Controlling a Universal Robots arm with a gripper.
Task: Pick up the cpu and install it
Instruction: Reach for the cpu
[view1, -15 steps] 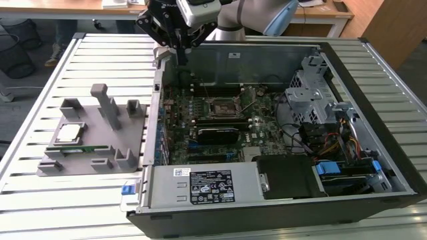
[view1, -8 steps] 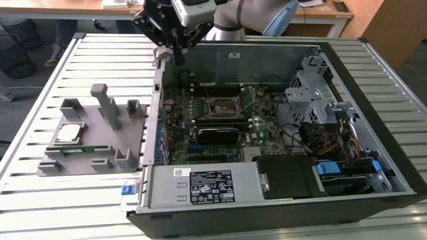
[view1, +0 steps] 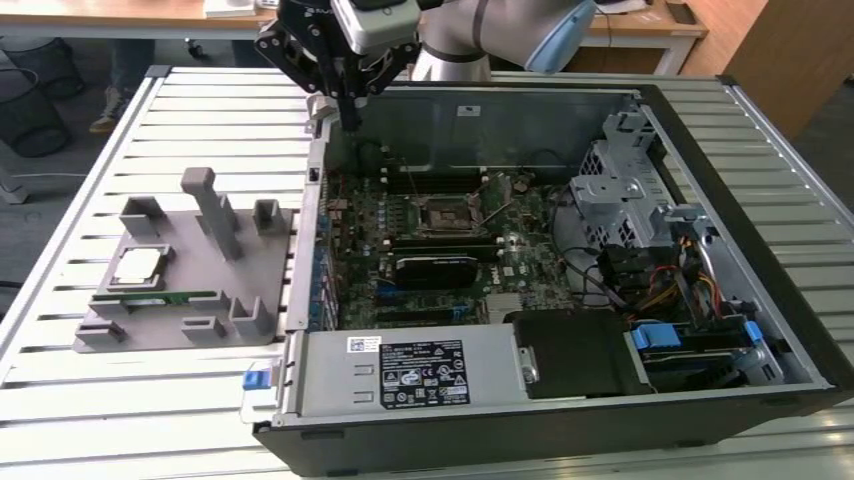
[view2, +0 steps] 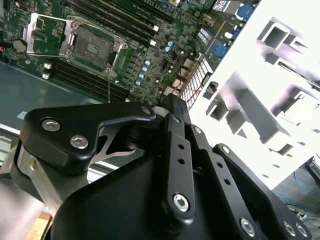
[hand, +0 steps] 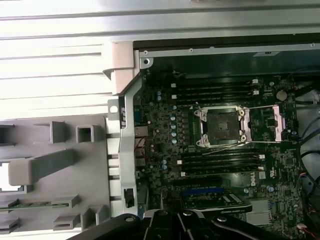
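Observation:
The cpu (view1: 140, 265), a small square chip with a shiny silver top, lies flat in a pocket of the grey holder (view1: 200, 300) on the exterior view's left, outside the computer case. My gripper (view1: 352, 120) hangs above the case's far wall, well away from the cpu and higher than it. Its black fingers (view2: 169, 102) meet at a point, shut with nothing between them. On the motherboard the socket (view1: 447, 213) stands open with its metal cover (hand: 272, 125) flipped aside, and its bare square bed (hand: 222, 127) (view2: 92, 47) holds no chip.
A green memory stick (view1: 154, 297) lies in the holder just in front of the cpu, among upright grey posts (view1: 200, 195). The open case (view1: 801, 330) has tall walls, a drive cage (view1: 621, 190), cables (view1: 667, 290) and a power supply (view1: 400, 370). Everything rests on a slatted metal table (view1: 80, 180).

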